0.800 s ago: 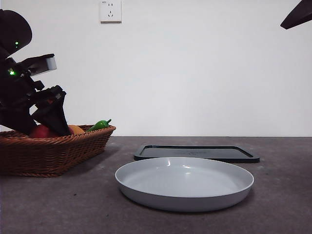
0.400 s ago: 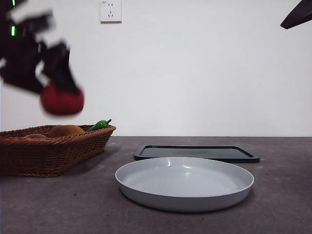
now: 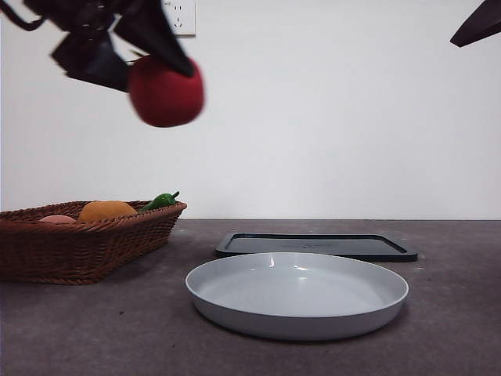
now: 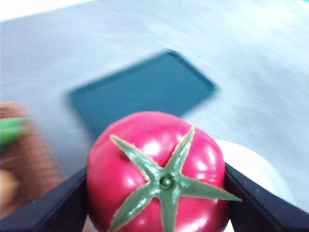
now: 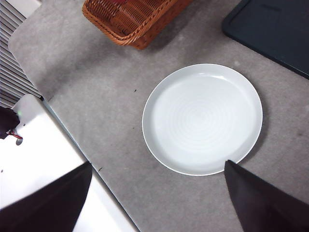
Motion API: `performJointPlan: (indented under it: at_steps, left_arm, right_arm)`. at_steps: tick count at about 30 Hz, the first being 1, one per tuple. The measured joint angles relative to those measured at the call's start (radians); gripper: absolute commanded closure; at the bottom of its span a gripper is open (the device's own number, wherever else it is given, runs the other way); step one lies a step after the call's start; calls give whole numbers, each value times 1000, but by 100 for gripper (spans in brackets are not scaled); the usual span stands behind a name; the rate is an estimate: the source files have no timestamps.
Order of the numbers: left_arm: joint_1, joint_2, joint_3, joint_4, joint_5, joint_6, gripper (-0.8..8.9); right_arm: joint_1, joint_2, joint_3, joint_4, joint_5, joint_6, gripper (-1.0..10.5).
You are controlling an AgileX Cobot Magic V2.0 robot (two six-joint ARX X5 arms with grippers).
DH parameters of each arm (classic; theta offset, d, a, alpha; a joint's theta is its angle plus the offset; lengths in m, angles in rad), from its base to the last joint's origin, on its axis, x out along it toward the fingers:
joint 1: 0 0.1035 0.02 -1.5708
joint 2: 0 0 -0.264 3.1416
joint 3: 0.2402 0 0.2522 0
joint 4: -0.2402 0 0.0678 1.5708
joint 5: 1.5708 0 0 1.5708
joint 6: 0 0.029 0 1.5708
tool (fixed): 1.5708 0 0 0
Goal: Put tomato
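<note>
Your left pincer (image 4: pixel 159 193) is clenched on the tomato (image 3: pixel 166 91), 1 black jaw pressed against each side of it and the green calyx facing up toward the wrist camera. In the front view the tomato hangs high in the air, above the near end of the wicker basket (image 3: pixel 78 247), clear of the orange fruit (image 3: pixel 107 210) and the green pepper (image 3: pixel 160 200) that lie inside it.

What matters for you now is the offset: the white plate (image 3: pixel 297 294) sits on the desk (image 3: pixel 446 329) well below the tomato and off to the side away from the basket, with the dark tray (image 3: pixel 317 245) just behind it. If the plate is the goal, as seems likely, you need to carry across first, then lower. A round tomato may roll once let go, so aim for the plate's middle.

Your right pincer (image 5: pixel 154 193) waits high off to the right of the plate with its jaws spread apart and nothing between them; the left arm is the one placed to do this.
</note>
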Motion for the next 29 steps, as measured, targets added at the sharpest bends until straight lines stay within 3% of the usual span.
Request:
performJointPlan:
  at_steps: [13,22,29]
  left_arm:
    - [-219,260,0,139,-2,0,510]
    - [-263,443,0,232,-9,4,510]
    - [-268,488,0,241,-13,12,501]
  right_arm:
    - [0,0,0,0,0,0,510]
    - [0,0,0,-2,0,0,510]
    - [0,0,0,-2,0,0,509]
